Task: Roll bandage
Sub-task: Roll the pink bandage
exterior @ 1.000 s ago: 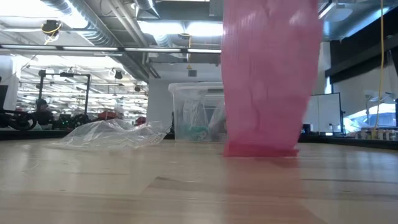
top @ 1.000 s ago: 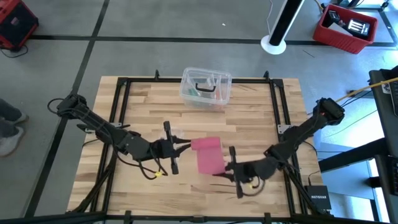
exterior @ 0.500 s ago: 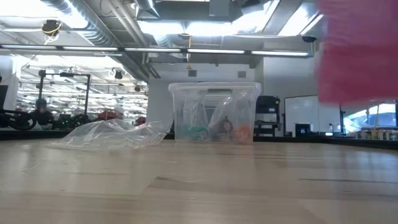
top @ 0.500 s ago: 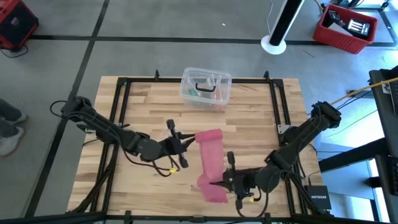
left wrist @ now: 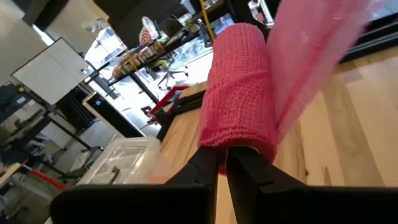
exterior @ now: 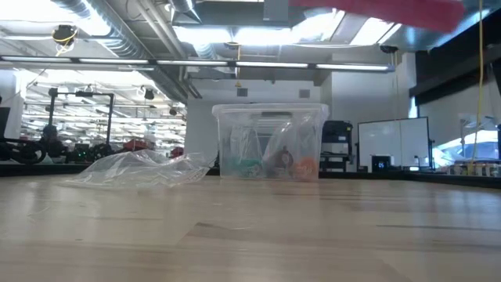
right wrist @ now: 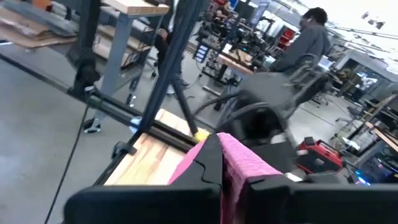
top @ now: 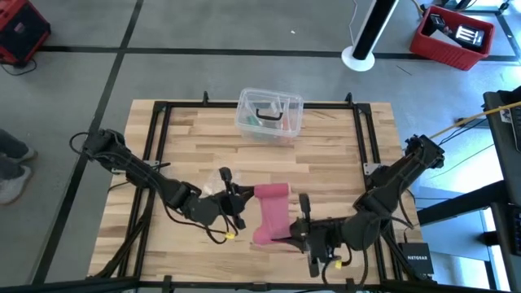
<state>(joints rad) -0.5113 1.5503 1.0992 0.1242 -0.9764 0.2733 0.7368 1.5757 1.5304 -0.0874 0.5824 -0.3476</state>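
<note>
Both ends of the bandage [top: 269, 213] are clamped: left gripper [top: 242, 198] pinching the rolled part, right gripper [top: 291, 234] the loose tail; most stays rolled.

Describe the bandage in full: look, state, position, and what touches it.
The bandage is a pinkish-red band of soft, woven-looking fabric, stretched between the two grippers above the near middle of the table. The left gripper is shut on its rolled, stubby end. The right gripper is shut on the flat loose end. In the low view only a strip of it shows at the top edge, off the wood.
</note>
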